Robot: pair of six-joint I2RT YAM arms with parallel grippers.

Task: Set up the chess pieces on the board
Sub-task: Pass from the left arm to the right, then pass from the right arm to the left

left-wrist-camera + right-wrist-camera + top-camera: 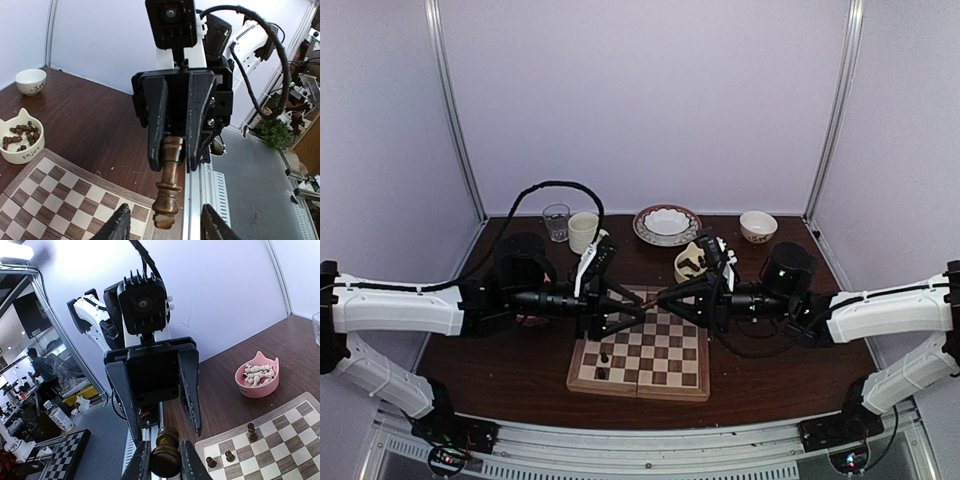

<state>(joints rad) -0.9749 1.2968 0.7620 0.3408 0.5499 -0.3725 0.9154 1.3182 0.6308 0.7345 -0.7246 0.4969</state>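
Above the far edge of the board [640, 372] the two grippers meet tip to tip. My right gripper [165, 460] is shut on a dark brown chess piece [169, 172], which hangs in the air. The piece's free end reaches between the fingertips [118, 225] of my left gripper [165, 224], which is open with a gap on each side. From above, the left gripper [634, 312] and right gripper [660, 300] nearly touch. Three dark pieces [229, 456] stand on the board [280, 450] near its corner.
A cream cat-shaped bowl [20, 145] holds several dark pieces, and a pink cat-shaped bowl [257, 376] holds pale ones. Along the back stand a glass [557, 222], a cream cup [583, 232], a patterned plate [667, 226] and a small white bowl [758, 226].
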